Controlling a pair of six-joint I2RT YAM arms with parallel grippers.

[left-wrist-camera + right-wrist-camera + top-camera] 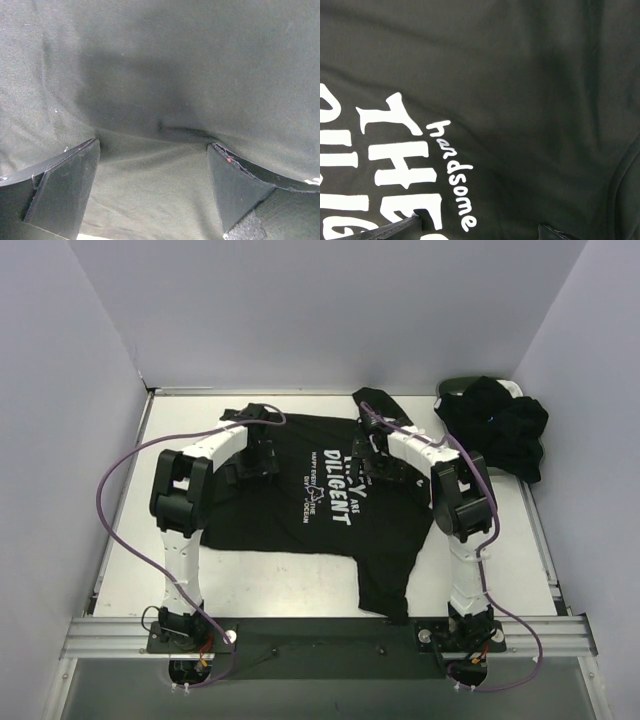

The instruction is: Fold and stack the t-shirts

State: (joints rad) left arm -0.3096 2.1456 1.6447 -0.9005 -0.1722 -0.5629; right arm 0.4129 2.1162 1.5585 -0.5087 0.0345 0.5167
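Note:
A black t-shirt (330, 530) with white printed lettering (335, 490) lies spread on the table, one part hanging toward the near edge. My left gripper (252, 462) is over its left side. In the left wrist view this gripper (154, 145) is open, its fingertips (92, 150) down on plain black cloth (165, 75) with a small wrinkle between them. My right gripper (378, 468) is over the shirt's right side. In the right wrist view it (479, 226) is open just above the lettering (400, 165), with nothing held. More black t-shirts (500, 430) are heaped at the back right.
A dark oval basket (452, 390) sits under the heap in the back right corner. White walls close in the table on the left, back and right. A metal rail (330, 632) runs along the near edge by the arm bases.

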